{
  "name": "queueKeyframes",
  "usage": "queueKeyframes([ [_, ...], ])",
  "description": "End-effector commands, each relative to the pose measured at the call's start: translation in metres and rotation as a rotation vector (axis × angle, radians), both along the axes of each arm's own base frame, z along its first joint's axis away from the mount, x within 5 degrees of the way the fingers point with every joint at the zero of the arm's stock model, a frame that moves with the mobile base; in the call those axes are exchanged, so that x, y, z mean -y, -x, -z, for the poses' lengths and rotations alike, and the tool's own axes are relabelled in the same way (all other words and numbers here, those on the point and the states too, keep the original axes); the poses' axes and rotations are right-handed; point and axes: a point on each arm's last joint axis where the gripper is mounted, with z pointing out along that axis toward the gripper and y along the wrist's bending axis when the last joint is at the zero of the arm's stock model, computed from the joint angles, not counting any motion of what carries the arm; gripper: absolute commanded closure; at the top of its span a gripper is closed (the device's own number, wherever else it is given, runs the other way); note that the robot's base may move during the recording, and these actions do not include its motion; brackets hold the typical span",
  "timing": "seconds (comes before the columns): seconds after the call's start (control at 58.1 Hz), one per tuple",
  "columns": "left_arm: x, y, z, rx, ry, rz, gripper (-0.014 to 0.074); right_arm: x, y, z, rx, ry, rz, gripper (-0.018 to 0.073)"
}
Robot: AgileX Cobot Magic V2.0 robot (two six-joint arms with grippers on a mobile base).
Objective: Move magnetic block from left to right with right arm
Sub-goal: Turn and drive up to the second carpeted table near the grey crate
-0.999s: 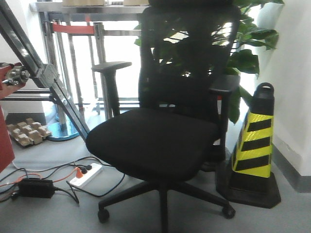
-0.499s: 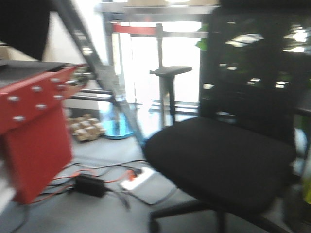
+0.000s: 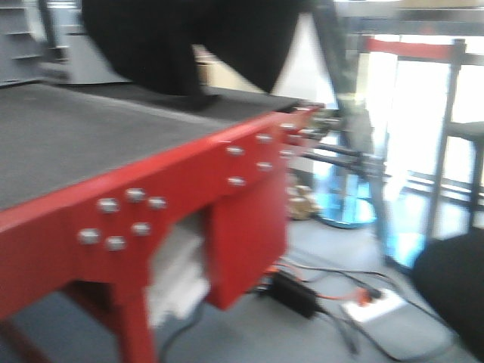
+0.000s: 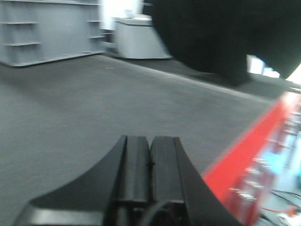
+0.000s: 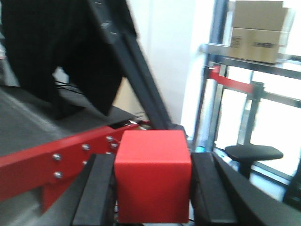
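Observation:
The magnetic block (image 5: 153, 176), a plain red cube, fills the lower middle of the right wrist view. My right gripper (image 5: 153, 188) is shut on it, with a black finger pressed against each side. It hangs in the air past the red edge of the table (image 5: 70, 155). In the left wrist view my left gripper (image 4: 150, 155) is shut with nothing between its pads, low over the dark grey tabletop (image 4: 70, 108). Neither gripper nor the block shows in the front view.
A red-framed table (image 3: 174, 189) with a dark top and bolted legs fills the left of the front view. A black shape (image 3: 189, 38) looms over its far side. On the floor lie a power strip (image 3: 370, 306) and cables. An office chair seat (image 3: 454, 280) sits right.
The front view has swung left: the office chair and striped cone slid out to the right and the red table came into view, now filling the left half.

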Motion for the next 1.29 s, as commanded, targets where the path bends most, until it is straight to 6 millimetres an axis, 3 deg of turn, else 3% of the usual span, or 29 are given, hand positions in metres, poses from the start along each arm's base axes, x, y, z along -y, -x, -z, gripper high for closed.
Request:
queueKeyframes([
  [0.0,0.0000,0.0007,-0.0046,0.081,0.008,0.002,0.0713,0.0010,0.0019,-0.0160,0.098,-0.001,0.014,0.0284],
  [1.274,0.0000,0.0007,-0.0046,0.081,0.008,0.002,0.0713,0.0010,0.0019,-0.0160,0.098,-0.001,0.014,0.0284],
])
